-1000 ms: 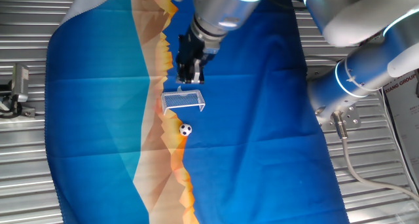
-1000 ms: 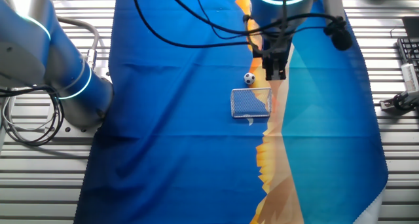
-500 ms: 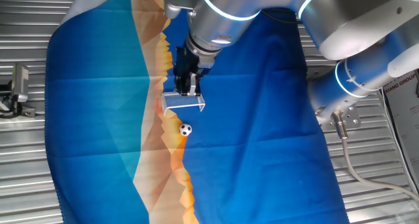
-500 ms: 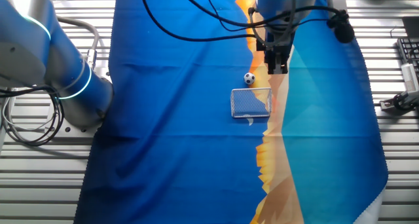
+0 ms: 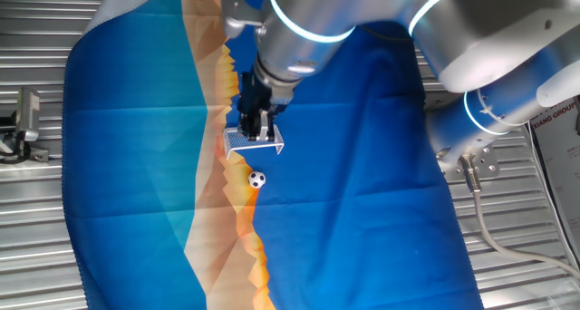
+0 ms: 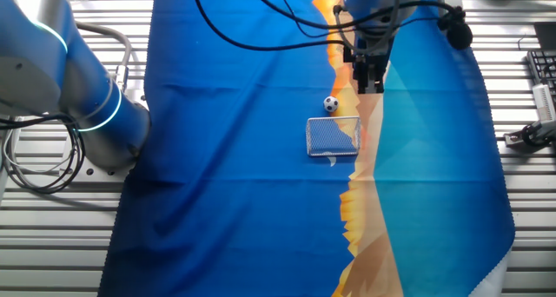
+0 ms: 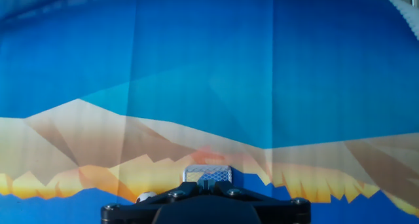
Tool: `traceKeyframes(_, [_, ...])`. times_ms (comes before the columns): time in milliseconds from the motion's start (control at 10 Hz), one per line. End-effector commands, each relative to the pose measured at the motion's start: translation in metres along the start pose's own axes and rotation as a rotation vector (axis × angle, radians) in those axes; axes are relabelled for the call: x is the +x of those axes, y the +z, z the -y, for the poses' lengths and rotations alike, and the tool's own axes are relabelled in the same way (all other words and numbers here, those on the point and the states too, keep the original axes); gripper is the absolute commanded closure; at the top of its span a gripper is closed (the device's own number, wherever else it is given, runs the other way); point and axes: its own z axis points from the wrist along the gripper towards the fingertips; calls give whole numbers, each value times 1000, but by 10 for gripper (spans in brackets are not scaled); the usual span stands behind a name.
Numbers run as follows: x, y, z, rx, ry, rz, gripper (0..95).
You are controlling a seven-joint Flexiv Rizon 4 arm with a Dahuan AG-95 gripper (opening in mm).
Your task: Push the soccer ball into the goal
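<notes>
One fixed view: gripper (image 5: 256, 134) hanging over the goal (image 5: 255, 143), dark fingers close together, nothing held as far as can be seen; exact gap impossible to tell. Ball (image 5: 257, 179) on the cloth (image 5: 362, 165) just below the goal, on the orange zigzag band, apart from both goal and gripper. Arm (image 5: 308, 29) reaching in from the upper right, with a glowing cyan ring.

The other fixed view: gripper (image 6: 371, 82) above the cloth (image 6: 243, 175), beside the ball (image 6: 331, 104) on its upper right, not touching it. Goal (image 6: 334, 136) just below the ball, white frame with pale mesh, 1 edge on the orange band. Fingers look nearly together, empty. Base of the arm (image 6: 61, 89) at the left edge, on the slatted table (image 6: 52, 245).

Hand view: dark gripper body (image 7: 206, 207) filling the bottom edge, fingertips showing at its top centre. Goal (image 7: 207, 175) small, just above that body, near the orange band. Ball (image 7: 145, 198) barely peeking out at the body's left edge. Cloth (image 7: 209, 67) blue above, tan and orange lower down.
</notes>
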Motion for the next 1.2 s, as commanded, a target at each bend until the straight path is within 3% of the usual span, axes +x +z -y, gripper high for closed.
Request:
traceKeyframes(100, [2, -1, 0, -4, -7, 4, 950])
traceKeyframes(300, [2, -1, 0, -4, -11, -10, 950])
traceKeyframes(1200, [2, -1, 0, 3, -22, 1, 950])
